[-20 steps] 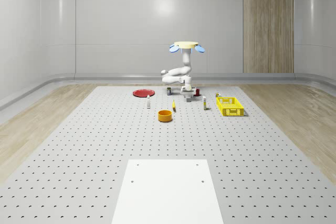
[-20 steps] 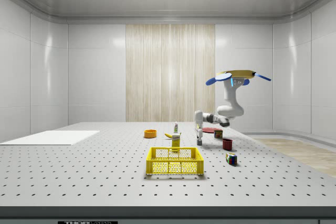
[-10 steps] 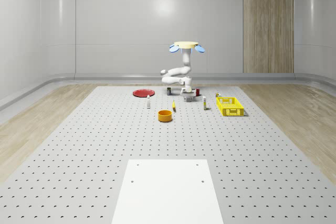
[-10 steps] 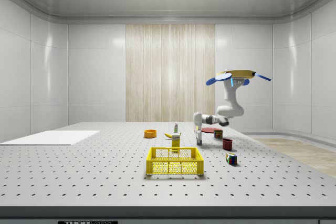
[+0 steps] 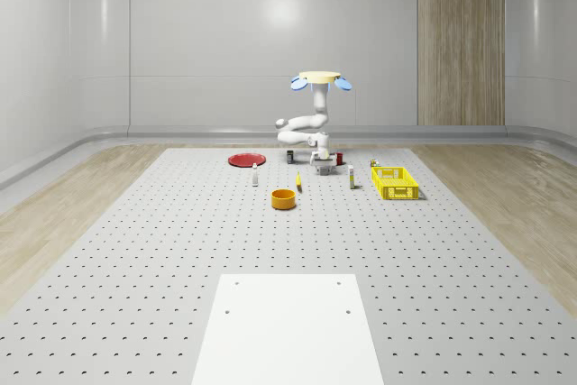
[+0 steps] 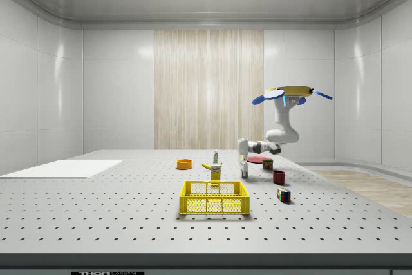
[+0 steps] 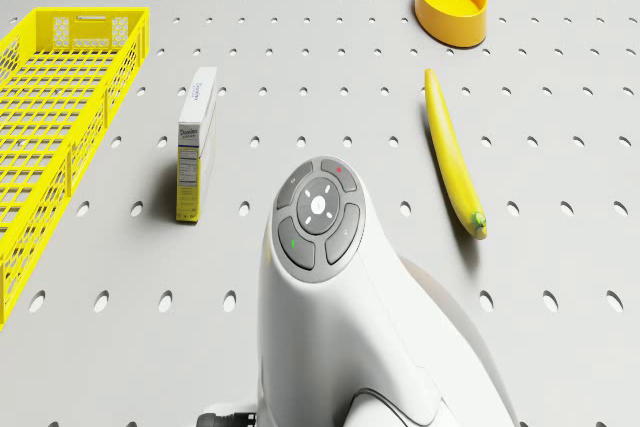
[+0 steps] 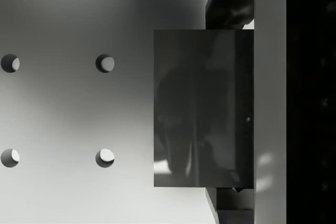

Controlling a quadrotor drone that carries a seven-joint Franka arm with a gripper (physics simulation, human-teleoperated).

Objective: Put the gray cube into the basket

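While the drone (image 5: 320, 78) hovers, the claw (image 8: 231, 103) seemingly clamps the gray cube (image 8: 202, 108) between its fingers.

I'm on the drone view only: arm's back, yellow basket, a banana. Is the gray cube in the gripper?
Observer: Yes. In the wrist view the gray cube sits in the gripper, with fingers against two opposite faces.
Operator: Has the drone landed?
Observer: No. The side view shows the drone hovering above the table, its arm bent down.
Operator: Anything behind the arm?
Observer: A red plate lies on the table, to the whole-scene view's left of the gripper.
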